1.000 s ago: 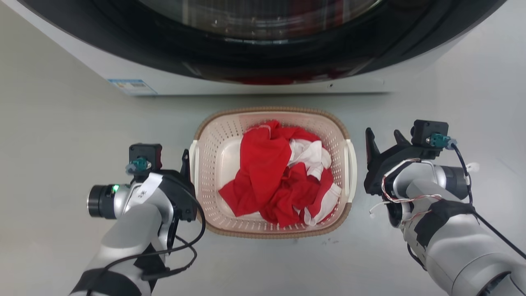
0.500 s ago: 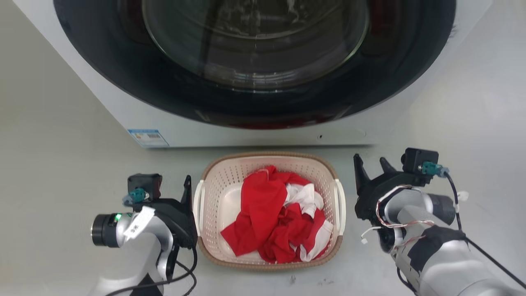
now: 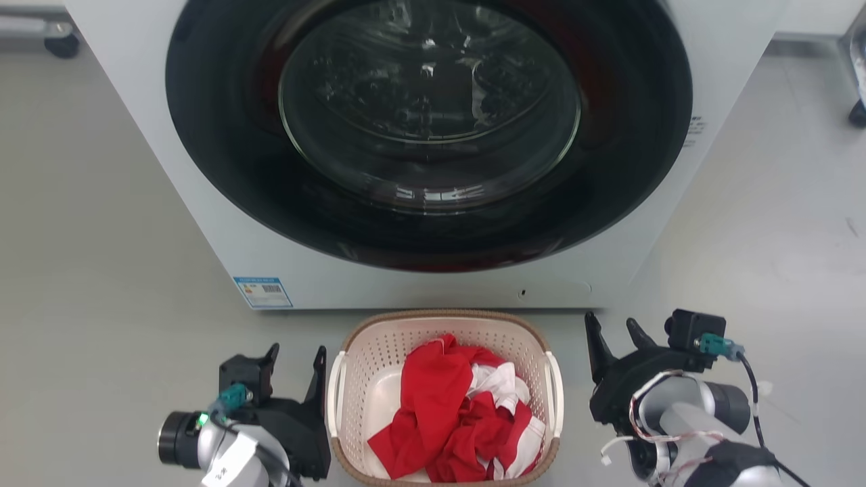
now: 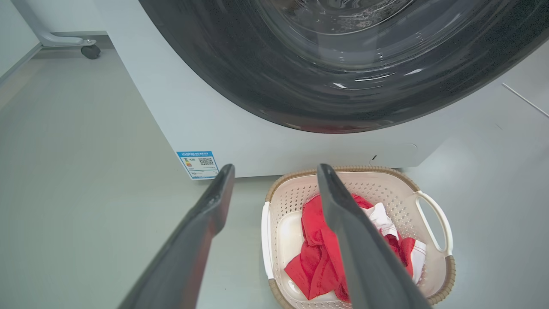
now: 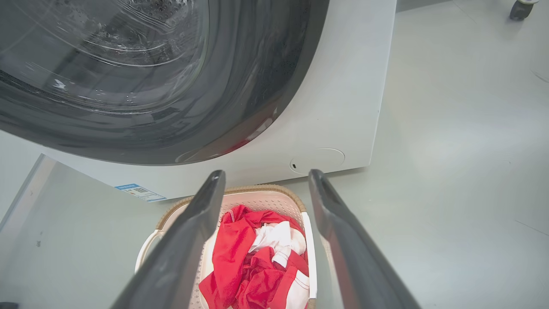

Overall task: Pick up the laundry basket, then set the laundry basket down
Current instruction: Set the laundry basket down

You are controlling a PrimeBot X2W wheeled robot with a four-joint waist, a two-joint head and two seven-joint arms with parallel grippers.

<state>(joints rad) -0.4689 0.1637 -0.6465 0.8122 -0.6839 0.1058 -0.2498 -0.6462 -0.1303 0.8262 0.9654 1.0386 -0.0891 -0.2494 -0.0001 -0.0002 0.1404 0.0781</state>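
Standing on the floor [image 3: 101, 284] just before the washer [image 3: 203, 223], the laundry basket [image 3: 379, 358] is flanked by the left gripper [image 3: 296, 352] and right gripper [image 3: 611, 323], both spread wide and empty, so the basket looks already set down: each has let go of its side handle and is rising away.

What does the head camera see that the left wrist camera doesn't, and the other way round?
The head view adds the open right gripper beside the laundry basket and most of the washer's round door. The left wrist view adds the open loop of the basket's far handle. Both share the basket before the washer, red and white clothes in it, the blue label and the open left gripper.
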